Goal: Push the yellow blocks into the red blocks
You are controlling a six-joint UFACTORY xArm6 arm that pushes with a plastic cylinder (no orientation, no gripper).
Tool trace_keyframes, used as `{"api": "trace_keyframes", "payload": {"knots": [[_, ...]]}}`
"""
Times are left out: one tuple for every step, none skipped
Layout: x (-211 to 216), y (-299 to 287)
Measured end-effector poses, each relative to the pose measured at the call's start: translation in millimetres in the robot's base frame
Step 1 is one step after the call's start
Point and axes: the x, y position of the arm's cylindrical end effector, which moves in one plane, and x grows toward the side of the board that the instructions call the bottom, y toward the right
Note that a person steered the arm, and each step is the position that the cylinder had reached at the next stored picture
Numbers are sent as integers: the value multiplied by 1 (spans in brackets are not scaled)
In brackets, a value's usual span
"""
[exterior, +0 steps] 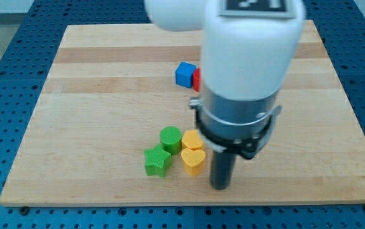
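Pale wood counter (106, 76), planks running left to right across the view, sitting on a blue perforated base (4, 95). Can't see the room beyond that.

No claw on this arm, so nothing to report as apart or together, just a dark rod (221, 166) hanging from the big white arm (249, 51). My tip (220, 187) is down near the counter's bottom edge.

Just to the view's left of my tip is the yellow heart (193, 161), close but I can't tell if it's touching. Its point faces the view's bottom. Right above it, touching, sits the other yellow block (191, 140), shape unclear, so the pair stacks up top to bottom in the view.

Further left of the tip: a green round block (170, 137) touching the upper yellow, and a green star (158, 161) below it, beside the heart.

The red block (196, 79) is well up-view of the tip, mostly hidden behind the arm, with a blue cube (184, 74) touching its left side.
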Motion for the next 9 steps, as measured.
{"api": "trace_keyframes", "payload": {"knots": [[2,-29],[-1,-31],[-12,-31],[-29,-31],[-52,-31],[-80,-31],[-102,-30],[-122,-30],[-137,-29]]}}
